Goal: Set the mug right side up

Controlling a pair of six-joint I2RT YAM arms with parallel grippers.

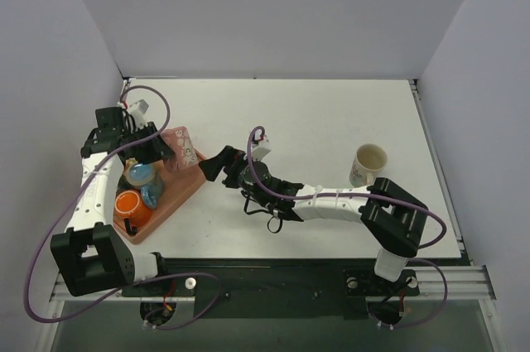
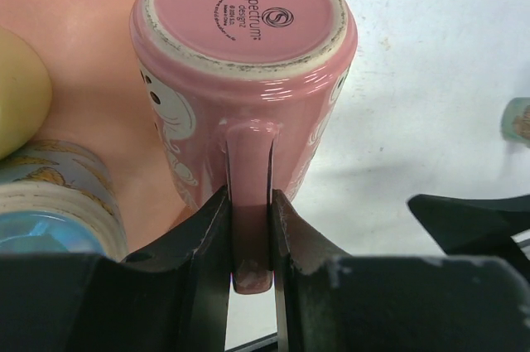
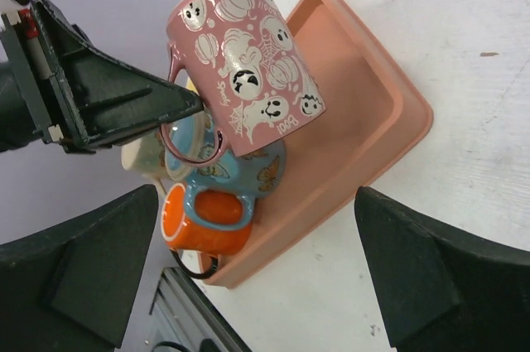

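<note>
Worktop (image 1: 331, 120): white, walled in pale grey on 3 sides, with the arm bases along the bottom edge of the top view.
Pink mug (image 3: 244, 62): Halloween print, at the left of the top view over the far end of the tray. In the right wrist view it sits upper middle and looks lifted above the other mugs.
Orientation: not yet right side up. The stamped base fills the top of the left wrist view, and the printed faces and lettering read inverted in the right wrist view.
Long axis: tilted, with the base toward the upper left and the mouth toward the lower right of the right wrist frame.
Left gripper (image 2: 248, 203): narrow, pinched on the mug's handle, 1 finger on each flank.
Handle (image 2: 248, 161): lower middle of the left wrist view, on the mug's side facing that gripper.
Tray (image 3: 397, 112): salmon, beneath the mug. It holds a blue mug (image 3: 248, 171), an orange mug (image 3: 211, 224) and a cream mug (image 3: 141, 157), crowded toward its near end.
Right gripper (image 1: 217, 161): jaws wide, holding nothing, just right of the tray in the top view and pointed at the mug.
White mug (image 1: 368, 164): upright at the right of the top view, well apart.
Nearer arm: the left, since it has the grip.
Next move, as a judgement: roll the left wrist about half a turn so the mouth comes up, keeping clear of the 3 mugs below.
</note>
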